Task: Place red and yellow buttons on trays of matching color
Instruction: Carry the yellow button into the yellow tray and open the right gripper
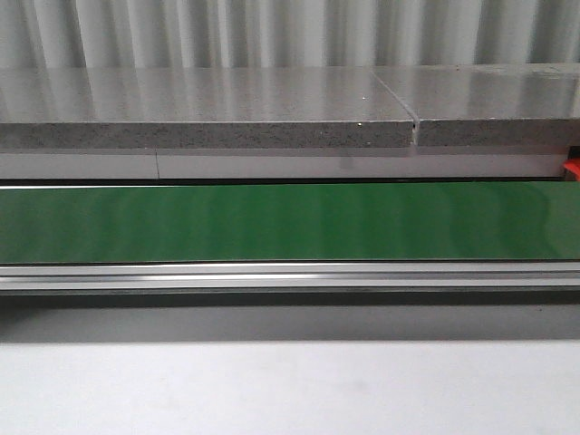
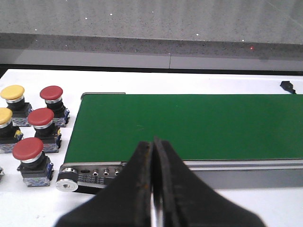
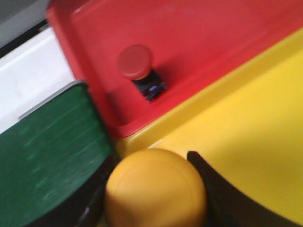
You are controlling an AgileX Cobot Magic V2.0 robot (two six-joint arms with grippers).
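Right gripper (image 3: pixel 156 189) carrying a yellow button (image 3: pixel 155 188) over the yellow tray (image 3: pixel 246 118), its fingers clamped around the cap.

It is hovering over the tray's near corner, likely lining up a matching-colour drop; at 12 o'clock, one red button (image 3: pixel 138 68) is already sitting in the red tray (image 3: pixel 199 42). The left gripper (image 2: pixel 154 189) is waiting with fingers pressed together before the green belt (image 2: pixel 189 125), with waiting buttons (image 2: pixel 33 130) at 10 o'clock. The held button's base is hidden, and the front view is showing neither arm.
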